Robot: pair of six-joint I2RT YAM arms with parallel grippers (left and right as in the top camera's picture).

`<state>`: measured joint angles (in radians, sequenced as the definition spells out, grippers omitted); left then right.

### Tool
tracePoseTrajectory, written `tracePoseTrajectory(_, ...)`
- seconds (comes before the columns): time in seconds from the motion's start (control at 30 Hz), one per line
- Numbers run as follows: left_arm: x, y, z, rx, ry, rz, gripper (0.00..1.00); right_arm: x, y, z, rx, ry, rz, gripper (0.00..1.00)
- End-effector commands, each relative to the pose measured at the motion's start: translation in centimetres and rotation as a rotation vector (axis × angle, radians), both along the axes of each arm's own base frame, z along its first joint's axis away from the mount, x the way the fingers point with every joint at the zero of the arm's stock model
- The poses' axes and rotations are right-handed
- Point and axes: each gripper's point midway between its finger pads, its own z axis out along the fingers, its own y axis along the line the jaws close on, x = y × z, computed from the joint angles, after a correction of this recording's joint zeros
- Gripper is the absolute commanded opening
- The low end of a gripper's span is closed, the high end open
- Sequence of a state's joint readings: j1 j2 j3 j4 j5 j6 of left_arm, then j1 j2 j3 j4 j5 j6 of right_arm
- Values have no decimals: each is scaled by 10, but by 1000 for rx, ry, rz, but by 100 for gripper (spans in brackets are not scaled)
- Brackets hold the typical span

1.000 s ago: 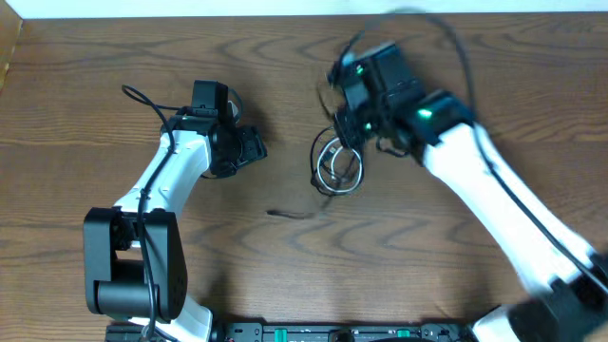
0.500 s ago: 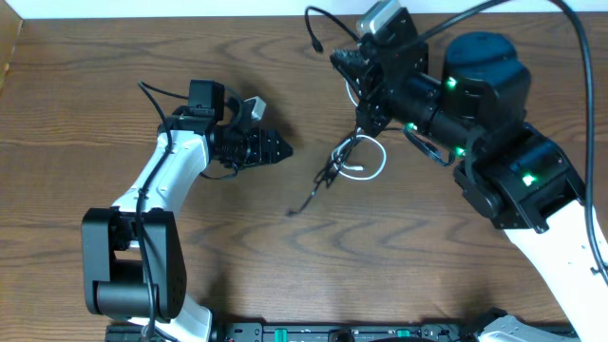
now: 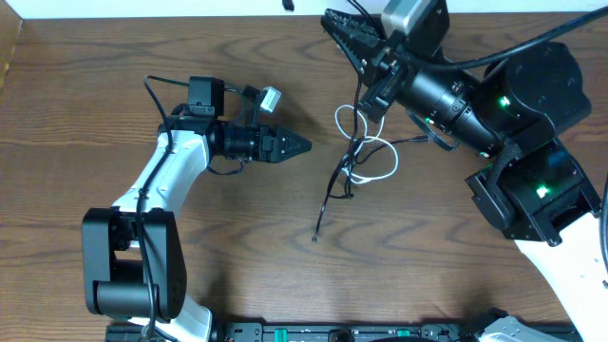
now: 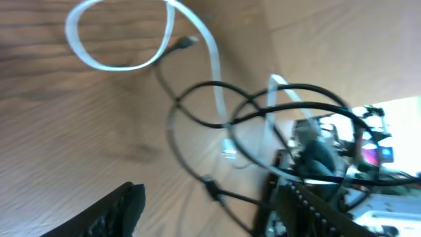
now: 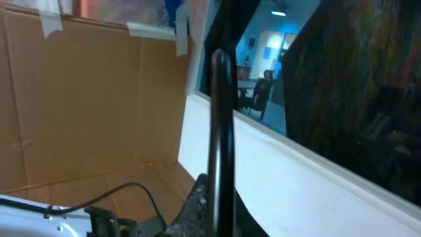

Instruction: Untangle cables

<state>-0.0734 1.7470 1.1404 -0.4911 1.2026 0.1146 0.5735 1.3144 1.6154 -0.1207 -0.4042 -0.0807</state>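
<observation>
The cables (image 3: 356, 142) hang in a tangle from the right gripper (image 3: 332, 19), whose fingers are pressed together on the black cable (image 3: 323, 214) (it rises straight up from them in the right wrist view). The white cable (image 3: 394, 161) loops around it. The left gripper (image 3: 302, 147), fingers spread, points at the bundle from nearby without touching it.

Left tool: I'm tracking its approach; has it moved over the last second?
Yes: left tool extended rightward overhead, farther from its fixed base, nearer the cables.
</observation>
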Motion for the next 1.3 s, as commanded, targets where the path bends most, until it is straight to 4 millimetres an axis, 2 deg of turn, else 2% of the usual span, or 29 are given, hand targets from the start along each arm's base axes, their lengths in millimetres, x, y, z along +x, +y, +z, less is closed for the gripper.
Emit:
tracePoseTrajectory(0.0,-11,-13,15,-96,-7,-68,68,-8,-4,13,29,-27,19,1)
tracePoseTrajectory(0.2,-10,-21,-5,28,-17,-60,68,-14,-8,24,75,-32,65,1)
tracePoseTrajectory(0.3,-5,-20,-7,46,-15,-39,68,-20,-8,29,101,-20,115,1)
tracePoseTrajectory(0.43,0,-12,-26,147,38,28,67,-23,-14,38,136,-23,139,1)
tracePoseTrajectory(0.5,-3,-14,-31,154,54,23,68,-25,-16,42,149,-27,155,1)
tracePoseTrajectory(0.67,-8,-32,-39,153,57,-21,67,-30,-16,48,167,-41,184,1)
tracePoseTrajectory(0.87,10,-52,-34,106,56,25,68,-40,-14,56,198,-41,242,1)
tracePoseTrajectory(1.27,-11,-82,-43,159,46,-41,68,-43,-16,61,226,-33,255,1)
